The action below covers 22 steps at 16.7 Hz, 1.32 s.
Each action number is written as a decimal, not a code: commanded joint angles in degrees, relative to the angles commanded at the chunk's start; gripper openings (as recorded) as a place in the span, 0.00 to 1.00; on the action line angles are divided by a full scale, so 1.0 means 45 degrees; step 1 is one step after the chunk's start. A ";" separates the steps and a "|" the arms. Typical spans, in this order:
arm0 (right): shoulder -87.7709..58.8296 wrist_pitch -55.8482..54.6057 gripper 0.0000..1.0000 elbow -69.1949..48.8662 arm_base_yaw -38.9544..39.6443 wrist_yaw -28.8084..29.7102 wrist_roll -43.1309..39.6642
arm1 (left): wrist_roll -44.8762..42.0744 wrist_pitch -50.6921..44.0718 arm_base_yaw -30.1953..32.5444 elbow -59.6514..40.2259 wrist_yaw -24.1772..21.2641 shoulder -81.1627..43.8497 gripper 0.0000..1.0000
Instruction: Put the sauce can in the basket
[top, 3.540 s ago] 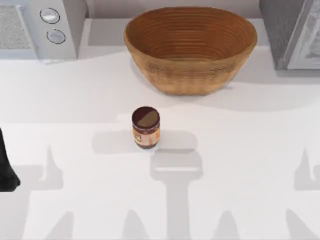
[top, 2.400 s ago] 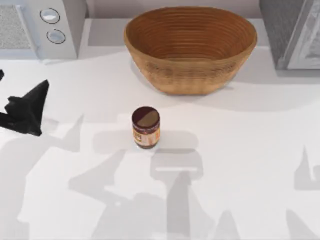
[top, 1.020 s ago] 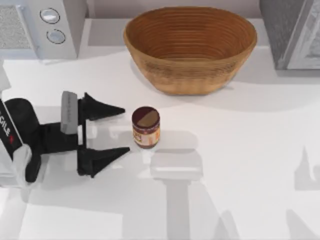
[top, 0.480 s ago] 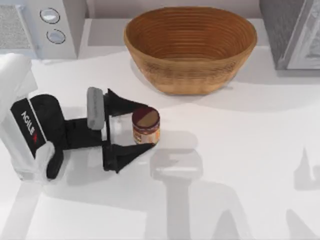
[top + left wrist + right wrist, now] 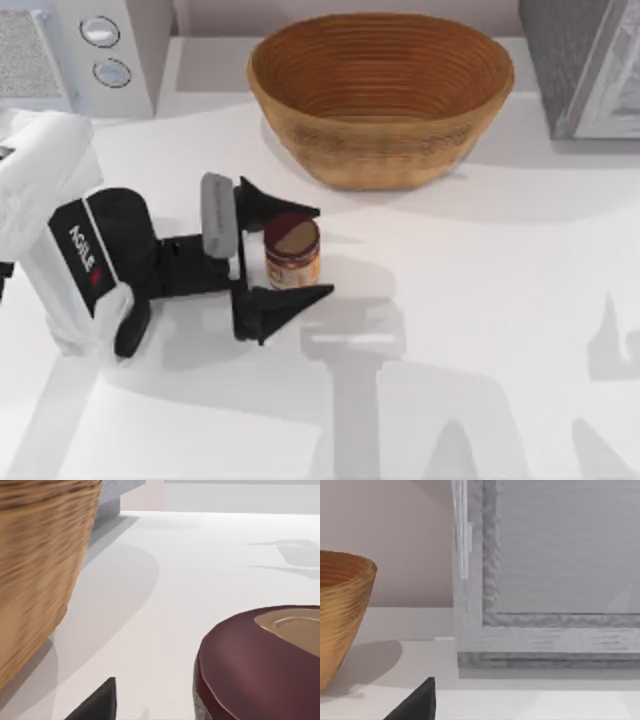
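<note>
Left gripper [image 5: 295,250] reaches in from the table's left side, low over the white tabletop [image 5: 480,300], with its two black fingers [image 5: 285,300] spread wide apart. The sauce can [image 5: 292,252] stands upright between them, one finger on the basket side and one on the near side of it; whether either finger touches the can I cannot tell, and nothing is clamped. In the left wrist view the can's maroon and tan lid [image 5: 260,665] sits close below the camera, with a black fingertip [image 5: 97,705] beside it. The woven basket [image 5: 380,95] rests at the back of the table, well apart from the can, its wicker wall [image 5: 40,570] looming in the wrist view. A microwave [image 5: 80,55] stands at the back left. The right wrist view looks past one black fingertip [image 5: 415,702] of the right gripper at a grey cabinet [image 5: 545,580] and the basket's edge [image 5: 342,615].
</note>
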<state>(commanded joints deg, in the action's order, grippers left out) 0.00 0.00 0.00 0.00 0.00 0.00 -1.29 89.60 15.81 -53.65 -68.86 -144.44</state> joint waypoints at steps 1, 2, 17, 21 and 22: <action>0.0000 0.0000 1.00 0.0000 0.0000 0.0000 0.0000 | 0.0000 0.0000 0.0000 0.0000 0.0000 0.0000 0.85; 0.0000 0.0000 1.00 0.0000 0.0000 0.0000 0.0000 | 0.0000 0.0000 0.0000 0.0000 0.0000 0.0000 0.77; 0.0000 0.0000 1.00 0.0000 0.0000 0.0000 0.0000 | 0.0000 0.0000 0.0000 0.0000 0.0000 0.0000 0.00; 0.0000 0.0000 1.00 0.0000 0.0000 0.0000 0.0000 | -0.0013 -0.0005 -0.0032 0.0014 -0.0005 0.0014 0.00; 0.0000 0.0000 1.00 0.0000 0.0000 0.0000 0.0000 | -0.0021 -0.0020 -0.0047 0.0044 -0.0021 0.0044 0.00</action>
<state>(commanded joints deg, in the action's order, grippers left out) 0.00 0.00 0.00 0.00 0.00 0.00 -1.39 89.51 15.60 -53.45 -68.95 -144.24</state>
